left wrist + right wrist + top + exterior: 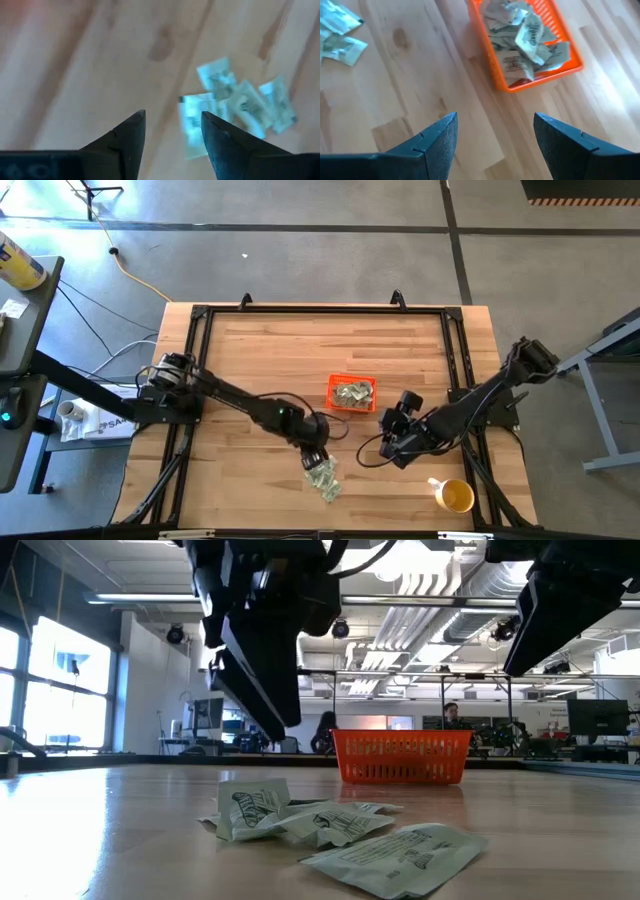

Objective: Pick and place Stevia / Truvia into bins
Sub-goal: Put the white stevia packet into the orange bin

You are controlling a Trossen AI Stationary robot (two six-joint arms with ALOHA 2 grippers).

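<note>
Wooden table is carrying everything; no packet print is reading clearly. Orange bin is sitting mid-table, holding a heap of sweetener packets, dark printing on them illegible. Yellow cup is standing near the right front corner, empty. Loose packets are lying in a small pile on the bare wood, well apart from the bin. Left gripper is hovering just above that pile, jaws spread, nothing between them. Right gripper is hanging beside the bin, jaws spread wide, empty.
</note>
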